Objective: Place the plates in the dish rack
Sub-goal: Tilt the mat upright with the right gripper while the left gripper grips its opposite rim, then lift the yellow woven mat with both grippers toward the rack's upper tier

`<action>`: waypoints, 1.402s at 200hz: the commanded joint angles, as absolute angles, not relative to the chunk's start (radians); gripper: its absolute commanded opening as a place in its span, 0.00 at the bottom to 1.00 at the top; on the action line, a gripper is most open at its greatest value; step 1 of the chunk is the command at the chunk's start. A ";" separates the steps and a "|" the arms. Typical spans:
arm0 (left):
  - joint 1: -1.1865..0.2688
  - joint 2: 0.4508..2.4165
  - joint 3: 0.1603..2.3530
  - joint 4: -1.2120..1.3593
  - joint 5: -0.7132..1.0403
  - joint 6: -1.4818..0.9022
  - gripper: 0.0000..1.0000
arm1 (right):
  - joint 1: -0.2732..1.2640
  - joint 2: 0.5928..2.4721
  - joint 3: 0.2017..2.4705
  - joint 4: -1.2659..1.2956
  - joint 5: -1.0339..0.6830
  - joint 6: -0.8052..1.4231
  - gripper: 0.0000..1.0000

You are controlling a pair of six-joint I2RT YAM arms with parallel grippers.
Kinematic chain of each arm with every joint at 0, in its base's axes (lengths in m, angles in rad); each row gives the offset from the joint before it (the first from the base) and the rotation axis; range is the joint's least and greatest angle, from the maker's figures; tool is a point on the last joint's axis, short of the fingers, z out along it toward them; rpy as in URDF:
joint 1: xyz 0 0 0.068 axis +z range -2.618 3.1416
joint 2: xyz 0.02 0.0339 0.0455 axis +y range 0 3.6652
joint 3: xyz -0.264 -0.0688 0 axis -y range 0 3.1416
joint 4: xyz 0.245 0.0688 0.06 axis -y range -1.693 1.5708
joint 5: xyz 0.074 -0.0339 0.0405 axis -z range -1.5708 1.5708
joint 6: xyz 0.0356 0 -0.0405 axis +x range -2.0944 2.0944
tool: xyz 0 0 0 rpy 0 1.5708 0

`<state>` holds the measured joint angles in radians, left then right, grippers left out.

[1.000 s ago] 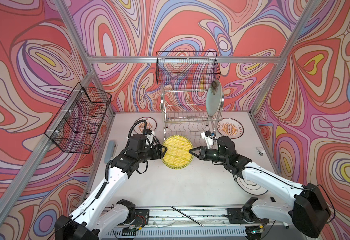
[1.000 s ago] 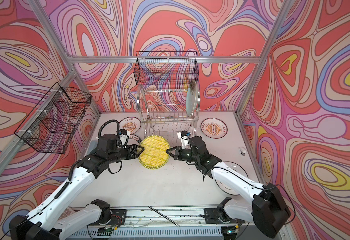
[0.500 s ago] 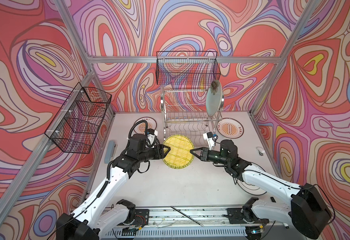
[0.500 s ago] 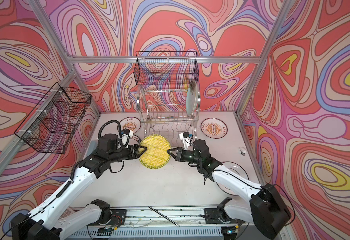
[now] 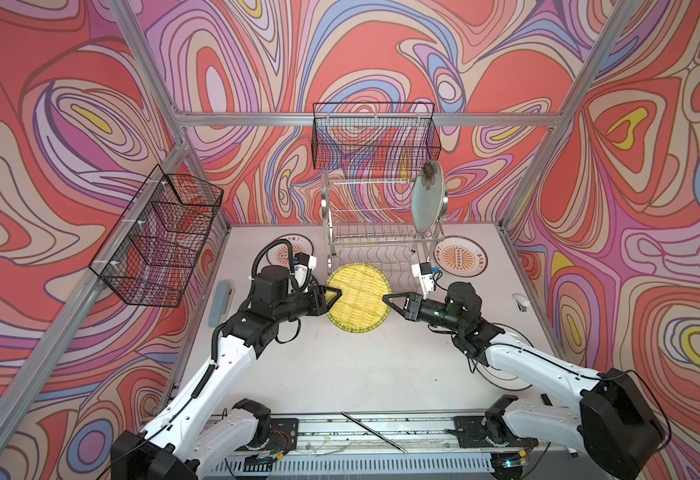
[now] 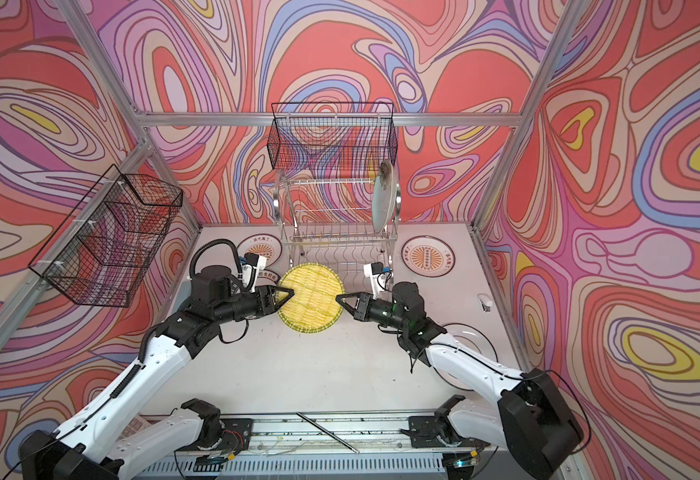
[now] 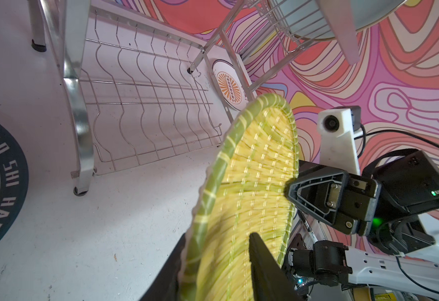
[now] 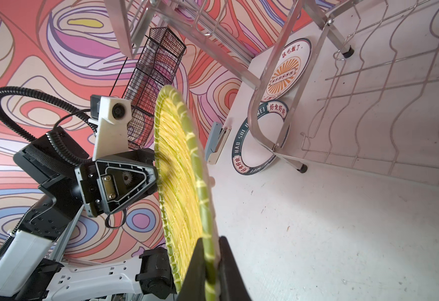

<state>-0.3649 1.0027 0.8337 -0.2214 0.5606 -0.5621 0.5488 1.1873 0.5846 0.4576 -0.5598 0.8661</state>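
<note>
With the dial laid flat on the table (image 5: 340,374) as seen in both top views, the yellow plate (image 5: 358,297) is taken as its centre and twelve o'clock is set toward the back wall.

Nearest, at about four o'clock, a black-ringed plate (image 6: 470,334) is laid flat and partly covered by the right arm.

The yellow plate is stood up on edge, its woven face turned toward the near side. Whether its lower rim touches the table cannot be told. Its three o'clock rim is pinched by the right gripper (image 5: 385,298), whose fingers (image 8: 228,265) are drawn narrow on either side of the green edge. Its nine o'clock rim is straddled by the left gripper (image 5: 335,293). One finger (image 7: 265,265) is laid over the woven face and the other is seen behind the plate, but whether they are pressed onto it cannot be told.

At ten o'clock, by the rack's foot, a green-lettered plate (image 8: 260,140) is laid flat.

Farther off, the dish rack (image 5: 375,239) is stood at twelve o'clock. It is flanked by a sunburst plate (image 6: 263,249) at eleven o'clock and a second sunburst plate (image 5: 458,261) at one o'clock, both flat on the table. An aqua plate (image 5: 428,203) is stood upright in the rack's upper tier, at its one o'clock end.

Farthest, a black mesh basket (image 5: 375,137) is hung on the back wall above the rack.
</note>
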 commanded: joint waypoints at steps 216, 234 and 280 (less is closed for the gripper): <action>-0.365 0.921 0.829 -0.099 0.692 -0.627 0.00 | 0.542 1.095 0.651 0.356 -0.614 0.787 0.10; -0.365 0.901 0.834 -0.089 0.679 -0.636 0.00 | 0.542 1.083 0.653 0.342 -0.613 0.778 0.15; -0.365 0.853 0.843 0.000 0.629 -0.715 0.00 | 0.542 1.058 0.685 0.295 -0.590 0.752 0.24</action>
<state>-0.3611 0.8898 0.8261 -0.1314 0.6415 -0.6559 0.5388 1.0805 0.6460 0.3279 -0.5957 0.7887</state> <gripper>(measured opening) 0.096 0.212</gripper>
